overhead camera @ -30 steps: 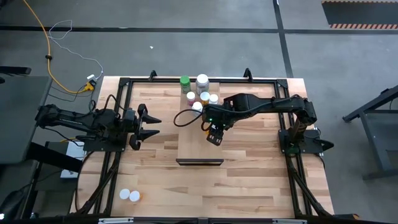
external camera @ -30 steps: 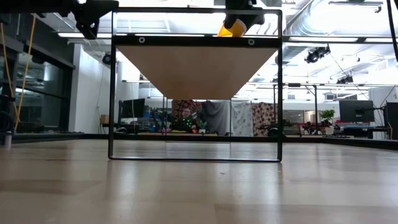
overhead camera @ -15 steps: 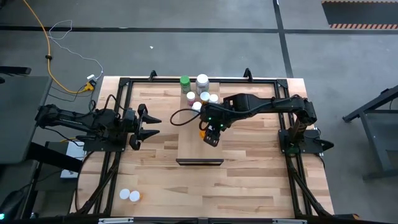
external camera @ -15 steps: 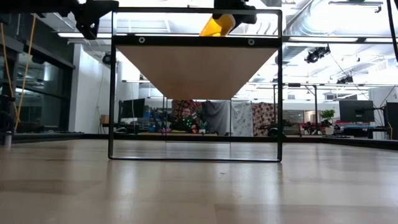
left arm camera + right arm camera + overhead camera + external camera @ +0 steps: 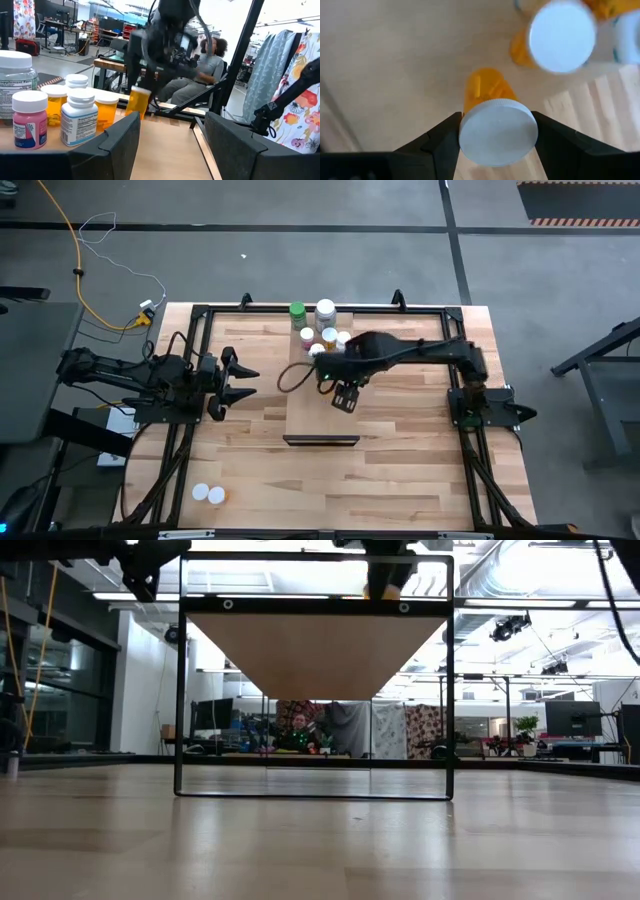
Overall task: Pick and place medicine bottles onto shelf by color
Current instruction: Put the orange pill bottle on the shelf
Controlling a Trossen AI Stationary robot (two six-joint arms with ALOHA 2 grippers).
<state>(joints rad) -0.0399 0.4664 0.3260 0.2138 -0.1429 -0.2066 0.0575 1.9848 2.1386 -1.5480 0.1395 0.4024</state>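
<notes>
The shelf (image 5: 305, 405) is a pale board raised on a black frame at the table's middle. A cluster of medicine bottles (image 5: 322, 330) stands at its far end: a green one, pink, white and orange ones (image 5: 80, 117). My right gripper (image 5: 345, 397) hangs over the shelf's middle, just near of the cluster, shut on an orange bottle (image 5: 138, 101) with a white cap. My left gripper (image 5: 237, 380) waits open and level at the table's left, nothing between its fingers (image 5: 125, 140). My right gripper pinches the orange bottle's white cap (image 5: 467, 135) between its two fingers, on opposite sides of the rim. The fingers come from above, pointing down. The bottle hangs nearly upright below them over the shelf; whether its bottom touches the board, I cannot tell.
Two more bottles (image 5: 208, 495) lie on the tabletop near the front left corner. Black frame bars (image 5: 200, 315) run around the table. Another orange bottle (image 5: 562, 37) stands close beside the held one. A person (image 5: 210, 65) sits in the room beyond.
My right gripper has tipped from a slant toward pointing straight down over the shelf's middle. The orange bottle in it, tilted before, now stands nearer upright. It has hardly moved across the table.
</notes>
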